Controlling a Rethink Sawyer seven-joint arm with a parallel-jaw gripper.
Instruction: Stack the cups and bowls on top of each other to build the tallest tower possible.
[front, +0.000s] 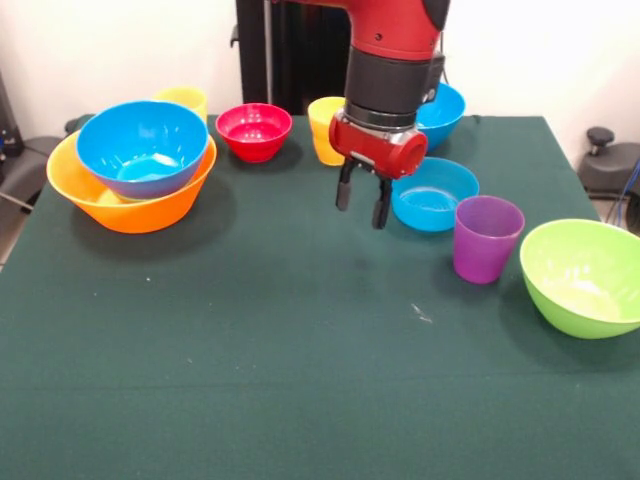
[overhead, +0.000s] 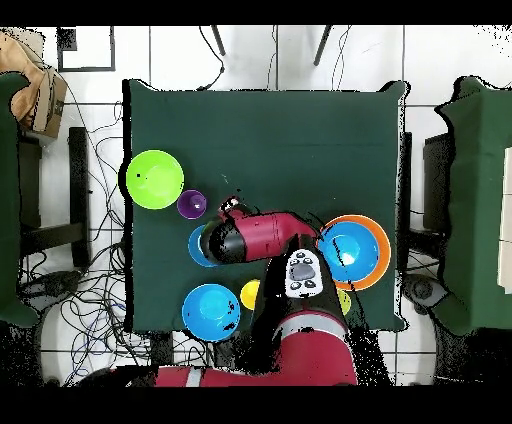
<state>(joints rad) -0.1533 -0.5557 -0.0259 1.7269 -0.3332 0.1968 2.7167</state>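
Observation:
My gripper (front: 362, 203) hangs open and empty above the cloth, just left of the shallow blue bowl (front: 435, 195). At the left, a large blue bowl (front: 143, 148) sits nested in the huge orange-yellow bowl (front: 130, 200); this is the tower. A yellow cup (front: 183, 100) stands behind it. The small red bowl (front: 254, 130) and another yellow cup (front: 322, 128) stand at the back, the cup partly hidden by my wrist. Right of the shallow bowl are the purple cup (front: 487, 238) and the lime green bowl (front: 585, 275). A second large blue bowl (front: 445, 112) sits behind my arm.
In the overhead view my arm (overhead: 265, 235) lies across the table's middle and covers part of the shallow blue bowl (overhead: 198, 246). The lime bowl (overhead: 155, 179) stands close to the table edge. Dark green cloth (front: 280, 350) covers the table.

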